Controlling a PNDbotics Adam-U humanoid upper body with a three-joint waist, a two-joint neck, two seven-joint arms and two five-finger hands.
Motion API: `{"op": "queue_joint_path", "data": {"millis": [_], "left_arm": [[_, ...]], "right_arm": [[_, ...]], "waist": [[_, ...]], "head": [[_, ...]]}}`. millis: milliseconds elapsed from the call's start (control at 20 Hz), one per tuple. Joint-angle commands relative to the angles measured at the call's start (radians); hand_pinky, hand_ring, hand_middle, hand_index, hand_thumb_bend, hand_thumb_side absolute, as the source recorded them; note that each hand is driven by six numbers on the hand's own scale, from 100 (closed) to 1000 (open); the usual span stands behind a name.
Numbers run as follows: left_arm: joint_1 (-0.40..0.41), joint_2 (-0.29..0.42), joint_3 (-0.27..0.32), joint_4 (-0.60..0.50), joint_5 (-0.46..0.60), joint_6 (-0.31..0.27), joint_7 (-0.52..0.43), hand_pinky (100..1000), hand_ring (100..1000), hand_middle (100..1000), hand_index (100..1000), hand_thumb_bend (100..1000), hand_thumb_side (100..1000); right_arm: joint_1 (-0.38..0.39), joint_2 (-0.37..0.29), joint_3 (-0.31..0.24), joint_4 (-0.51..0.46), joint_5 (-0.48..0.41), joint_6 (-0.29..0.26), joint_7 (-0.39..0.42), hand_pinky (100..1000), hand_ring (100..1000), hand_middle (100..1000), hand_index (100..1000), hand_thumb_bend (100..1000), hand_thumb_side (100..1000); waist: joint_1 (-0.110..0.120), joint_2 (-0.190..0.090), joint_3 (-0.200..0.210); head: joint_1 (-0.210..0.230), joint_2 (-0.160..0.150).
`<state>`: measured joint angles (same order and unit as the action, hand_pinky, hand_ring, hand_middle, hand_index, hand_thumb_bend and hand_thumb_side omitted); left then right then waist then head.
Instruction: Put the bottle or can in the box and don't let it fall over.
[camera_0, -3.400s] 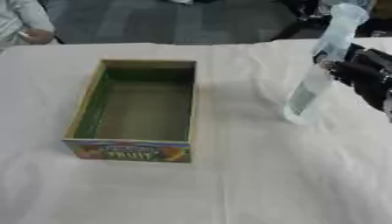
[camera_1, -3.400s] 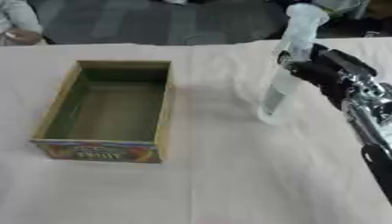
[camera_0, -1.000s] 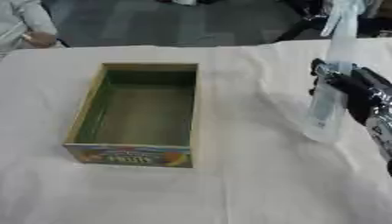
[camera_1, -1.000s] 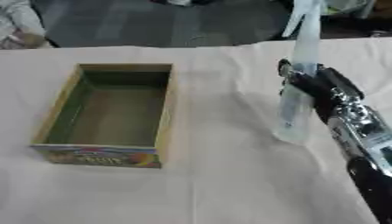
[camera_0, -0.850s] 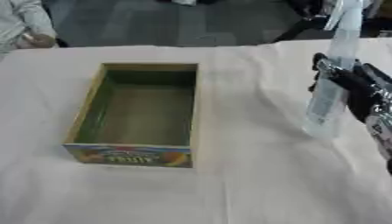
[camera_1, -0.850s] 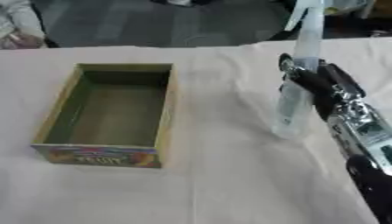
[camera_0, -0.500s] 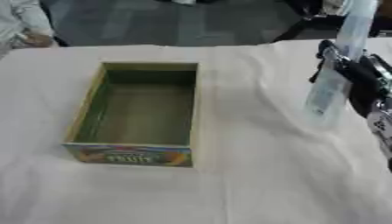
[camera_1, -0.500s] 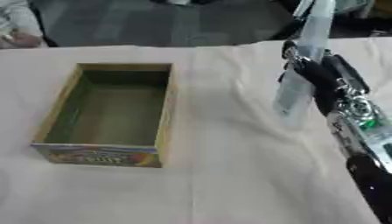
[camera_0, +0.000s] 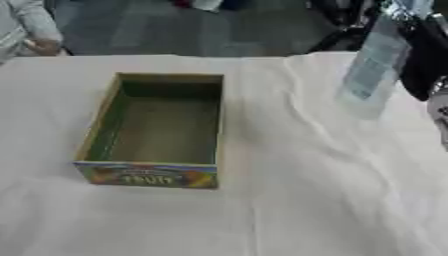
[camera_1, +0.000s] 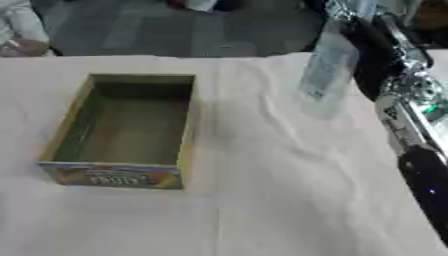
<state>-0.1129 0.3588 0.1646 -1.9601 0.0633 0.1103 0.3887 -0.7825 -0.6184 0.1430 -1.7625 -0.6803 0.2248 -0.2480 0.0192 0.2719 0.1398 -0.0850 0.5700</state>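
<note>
At right of the cloth-covered table (camera_1: 262, 200), right hand (camera_1: 374, 47) wrapped around a clear bottle (camera_1: 326, 75), held near upright and apparently lifted off the cloth, probably so as not to tip. Well apart to the left, open box (camera_1: 122, 130) empty, awaiting it. Left hand unseen.

I see a clear bottle (camera_1: 325, 75) with a pale label, a green-lined box (camera_0: 157, 130) with a rainbow front, a white worktop (camera_0: 306, 190), and my black-and-silver right hand (camera_1: 378, 47).
</note>
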Motion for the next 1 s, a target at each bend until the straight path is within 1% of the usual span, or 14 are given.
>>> {"op": "queue_joint_path", "data": {"millis": [50,200,300,450,700,750,800,850,1000], "left_arm": [[-0.005,0.036,0.009,-0.016,-0.006,-0.001,-0.004,1000,716,589,806,100,566],[-0.014,0.041,0.008,-0.019,-0.006,-0.002,-0.005,1000,717,590,806,100,565],[-0.022,0.044,0.007,-0.021,-0.007,-0.001,-0.007,1000,717,591,806,100,565],[-0.044,0.045,0.002,-0.023,-0.005,-0.001,-0.011,1000,718,591,806,100,565],[-0.05,0.045,0.0,-0.022,-0.003,0.0,-0.013,1000,718,591,806,100,565],[-0.053,0.047,0.001,-0.024,-0.005,-0.002,-0.014,1000,714,592,807,100,570],[-0.064,0.059,0.003,-0.032,-0.012,-0.006,-0.018,1000,715,593,807,100,573],[-0.08,0.076,0.004,-0.036,-0.017,-0.005,-0.021,1000,716,594,807,100,577],[-0.111,0.113,0.007,-0.039,-0.011,0.004,-0.014,1000,715,591,803,100,578]], "right_arm": [[-0.061,0.003,0.011,-0.021,-0.029,0.012,-0.009,566,227,207,175,100,387],[-0.112,0.035,0.029,-0.007,-0.037,0.015,-0.016,569,228,206,175,100,387],[-0.141,0.057,0.041,0.007,-0.021,0.007,-0.02,571,229,207,176,100,387],[-0.179,0.099,0.058,0.043,0.017,-0.007,-0.034,574,230,207,176,100,387],[-0.192,0.115,0.066,0.068,0.039,-0.022,-0.036,574,230,207,176,100,387],[-0.194,0.117,0.065,0.067,0.041,-0.024,-0.037,599,235,197,174,100,387],[-0.206,0.129,0.06,0.058,0.049,-0.032,-0.044,599,236,198,174,100,387],[-0.223,0.146,0.063,0.061,0.059,-0.042,-0.054,599,240,199,175,100,387],[-0.259,0.21,0.091,0.108,0.099,-0.082,-0.094,598,243,198,175,100,387]], "waist": [[-0.004,-0.028,0.009],[-0.012,-0.028,0.029],[-0.018,-0.025,0.046],[-0.032,-0.019,0.085],[-0.035,-0.017,0.096],[-0.033,-0.015,0.098],[-0.023,-0.008,0.11],[-0.019,-0.002,0.127],[-0.02,0.005,0.191]], "head": [[-0.02,-0.001],[-0.04,-0.011],[-0.063,-0.015],[-0.111,-0.017],[-0.121,-0.018],[-0.128,-0.015],[-0.144,-0.013],[-0.157,-0.012],[-0.197,-0.006]]}}
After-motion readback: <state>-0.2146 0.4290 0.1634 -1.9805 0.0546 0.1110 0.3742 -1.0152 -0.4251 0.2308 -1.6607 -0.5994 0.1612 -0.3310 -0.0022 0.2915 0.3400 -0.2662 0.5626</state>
